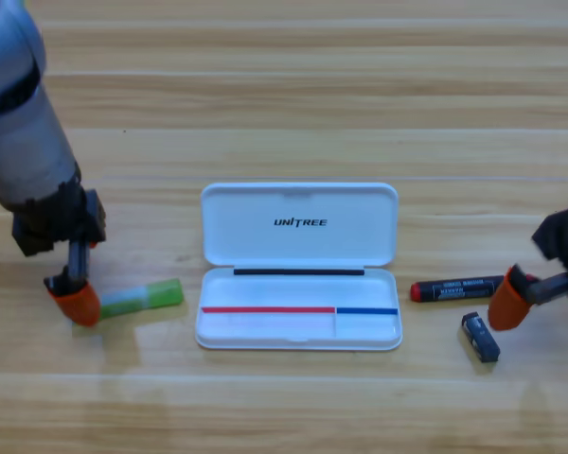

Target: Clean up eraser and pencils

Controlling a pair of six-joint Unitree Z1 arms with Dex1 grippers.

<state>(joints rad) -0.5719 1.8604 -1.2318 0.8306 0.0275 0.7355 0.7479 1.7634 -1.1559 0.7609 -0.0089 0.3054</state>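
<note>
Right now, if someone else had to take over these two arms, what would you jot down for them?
Left gripper: above the table at the left end of the green marker, left of the open white case.
Right gripper: low at the right end of the red pen, right of the case.
A small dark eraser lies below the pen.
Done: nothing is in the case.
Left: put pens and eraser into the tray.

I see a wooden table (293, 85) with a white case (299, 265) lying open at its middle. Left of the case lies a green marker (147, 297). To its right I have the red-ended pen (459, 288), and just below that a small dark block (480, 337).
</note>
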